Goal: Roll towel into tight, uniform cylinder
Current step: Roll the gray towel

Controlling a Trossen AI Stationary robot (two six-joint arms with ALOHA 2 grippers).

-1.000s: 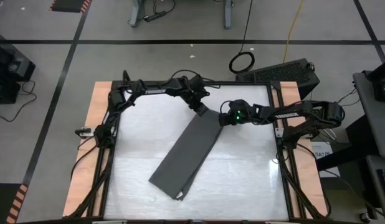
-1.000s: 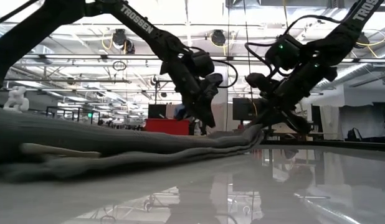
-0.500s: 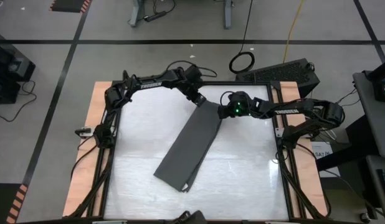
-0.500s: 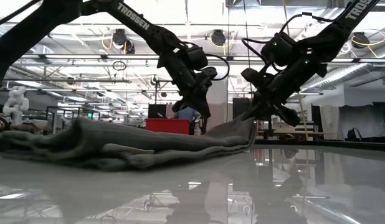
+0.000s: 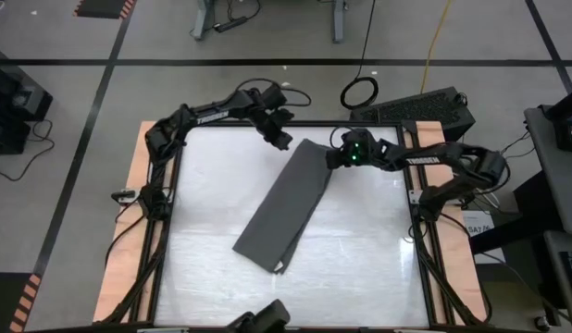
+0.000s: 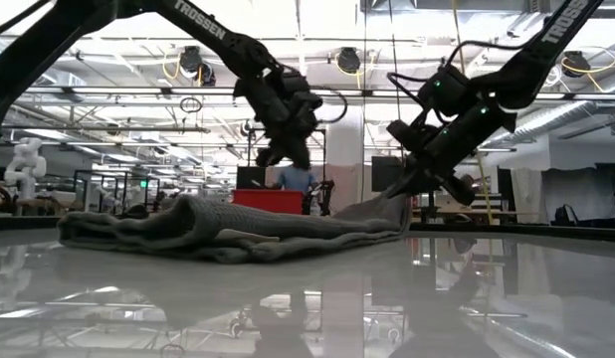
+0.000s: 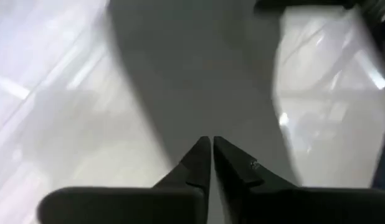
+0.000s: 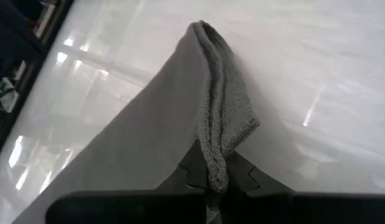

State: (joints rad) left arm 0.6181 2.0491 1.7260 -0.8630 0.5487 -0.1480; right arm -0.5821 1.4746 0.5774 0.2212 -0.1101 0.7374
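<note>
The charcoal towel [image 5: 288,208] lies on the glossy white table as a long folded strip, slanting from the far middle toward the near left. Most of its length rests on the table [image 6: 238,234], while its far end rises off the surface. My right gripper [image 5: 330,159] is shut on that end's right corner. My left gripper [image 5: 280,141] hangs shut just left of the far end, above the table [image 6: 288,159], with nothing between its fingers [image 7: 212,142]. My right gripper pinches the towel's far right corner [image 8: 215,163] between its two fingers, over a folded edge of several layers. It comes from the table's right side, slanting down. That corner is lifted [image 6: 392,204]; the rest of the strip trails down onto the table.
A dark frame [image 5: 170,185] and wooden side strips [image 5: 138,213] border the table. Beyond the far right corner are a black box and a cable coil [image 5: 360,92]. A dark object [image 5: 263,319] sits at the near edge.
Both grippers have moved toward the table's far edge. The right one has dragged the towel along the table that way, and the near end has slid after it. The left gripper has risen clear of the far left corner.
</note>
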